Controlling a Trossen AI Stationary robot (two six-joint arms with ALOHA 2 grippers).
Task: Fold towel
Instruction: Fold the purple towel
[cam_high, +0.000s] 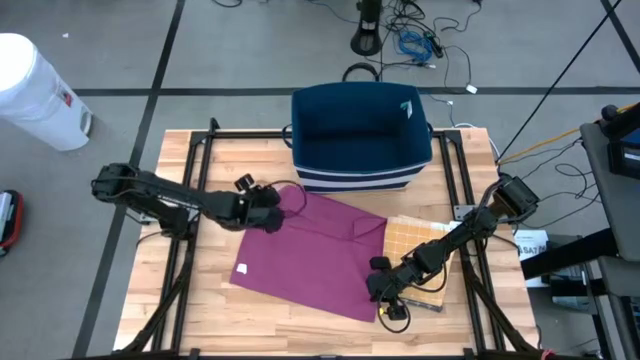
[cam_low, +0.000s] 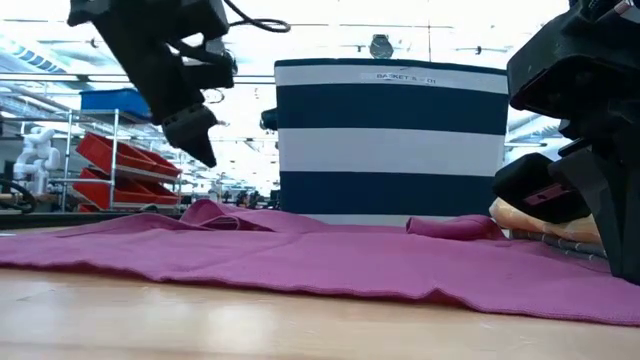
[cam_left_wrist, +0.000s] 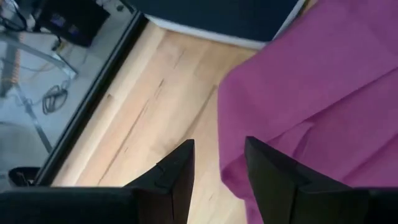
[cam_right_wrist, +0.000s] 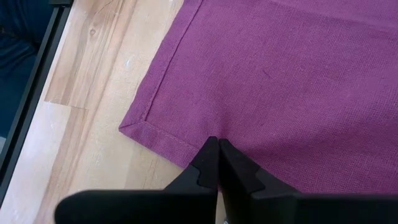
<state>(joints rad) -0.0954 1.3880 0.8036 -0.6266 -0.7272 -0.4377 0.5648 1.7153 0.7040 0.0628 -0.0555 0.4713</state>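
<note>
My left gripper (cam_left_wrist: 219, 180) had its fingers parted and gripping nothing, hanging just above the towel's (cam_high: 315, 250) rumpled corner at about ten o'clock on the cloth. My right gripper (cam_right_wrist: 217, 163) was clenched tight, fingers pressed together at the towel's hem near its corner at about four o'clock. The magenta towel lay spread mid-table on the wooden tabletop (cam_high: 180, 315), with the navy striped basket (cam_high: 360, 140) at twelve o'clock behind it.
</note>
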